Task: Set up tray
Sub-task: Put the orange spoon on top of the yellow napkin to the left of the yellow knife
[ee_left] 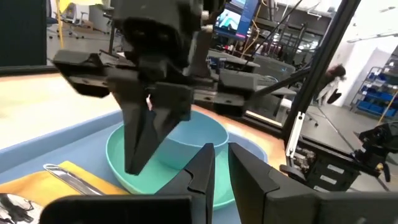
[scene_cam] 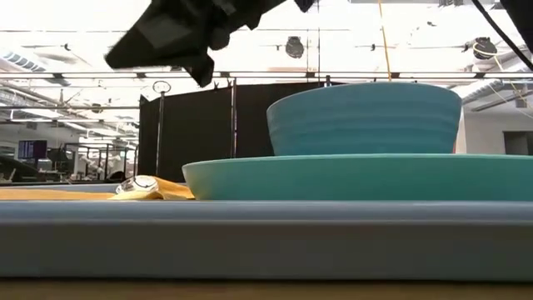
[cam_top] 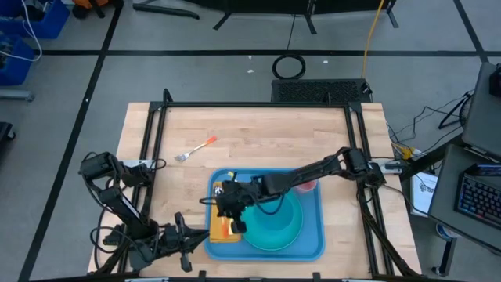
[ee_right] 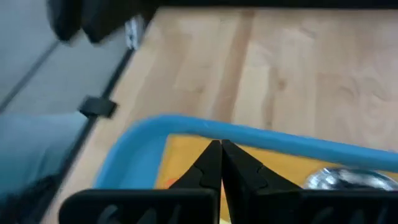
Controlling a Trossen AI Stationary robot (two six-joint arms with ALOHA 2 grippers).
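The tray [cam_top: 313, 244] is seen lying flat on the table [cam_top: 258, 133], near its front edge and a little right of the middle. Inside it a teal plate [cam_top: 270, 236] is set, with a teal bowl [cam_top: 288, 215] standing on the plate; in the low view the bowl [scene_cam: 364, 118] is seen upright on the plate [scene_cam: 358, 177] behind the tray's rim [scene_cam: 250, 237]. At the tray's left end a yellow-orange napkin [cam_top: 221, 229] is laid, and a metal utensil [ee_left: 68, 177] is seen resting on it. The right gripper [cam_top: 232, 208] is held above the left part of the tray, over the napkin, with its fingers [ee_right: 210, 163] brought together at the tips and nothing gripped between them. The left gripper [cam_top: 188, 239] is held well above the table's front edge, just beside the tray's left rim, its fingers [ee_left: 249, 180] set slightly apart and empty. Farther back on the bare wood, well apart from the tray, a fork [cam_top: 197, 149] with an orange handle is lying.
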